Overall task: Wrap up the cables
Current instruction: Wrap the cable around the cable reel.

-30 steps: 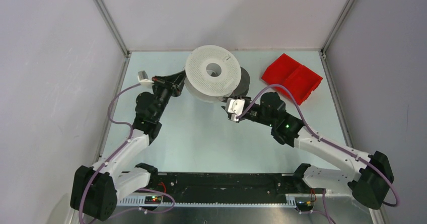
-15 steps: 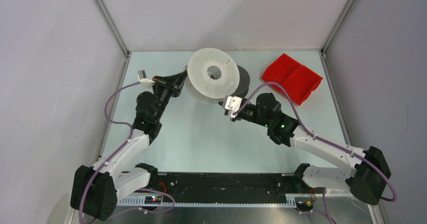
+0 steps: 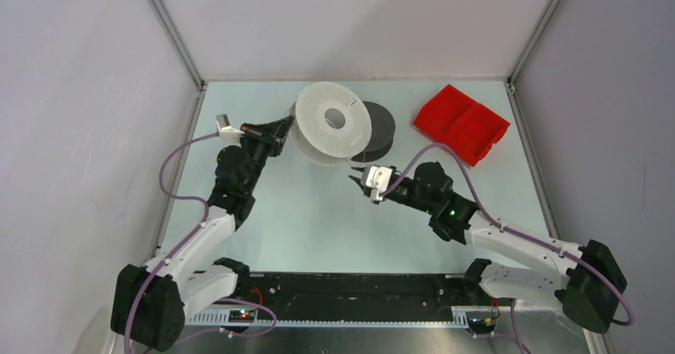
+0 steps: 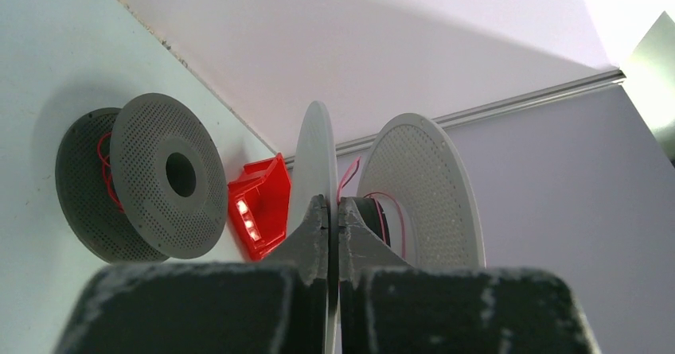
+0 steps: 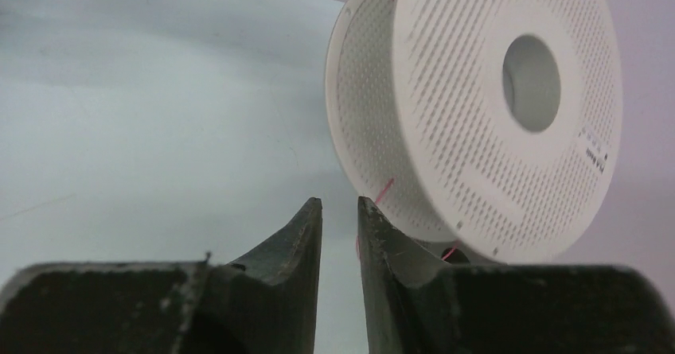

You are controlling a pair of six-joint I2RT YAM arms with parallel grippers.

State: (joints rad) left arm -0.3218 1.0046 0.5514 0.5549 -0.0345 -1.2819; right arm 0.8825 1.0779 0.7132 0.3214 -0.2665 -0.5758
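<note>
- The left gripper [image 4: 330, 207] is pressed tight on the near flange of the white spool [image 3: 314, 125]. I judge its job is to hold that spool steady, so the pinch should stay firm and the wrist quiet while the winding is done.
- The white spool is held up tilted on edge over the far middle of the table [image 3: 318, 211]. Its cable [image 5: 384, 192] is a thin red strand; part lies round the hub and a short loose end pokes out past the rim on the right-hand side.
- The right gripper [image 5: 338, 203] hovers just near of the white spool. Its fingers are slightly spread, with a narrow gap and nothing plainly between them.
- For a clean step, it should close on the loose end near the rim. It should then lead the end between the flanges and round the hub with light tension.
- Pulling too hard could drag the flange out of the left pinch, and the strand is fine enough to slip from the pads.
- The grey spool [image 4: 143, 171] stands just behind and right of the white one. Its own red cable [image 4: 103, 167] shows between its flanges; the right arm should swing clear of it.
- The red bin [image 3: 462, 123] sits far right, well apart.
</note>
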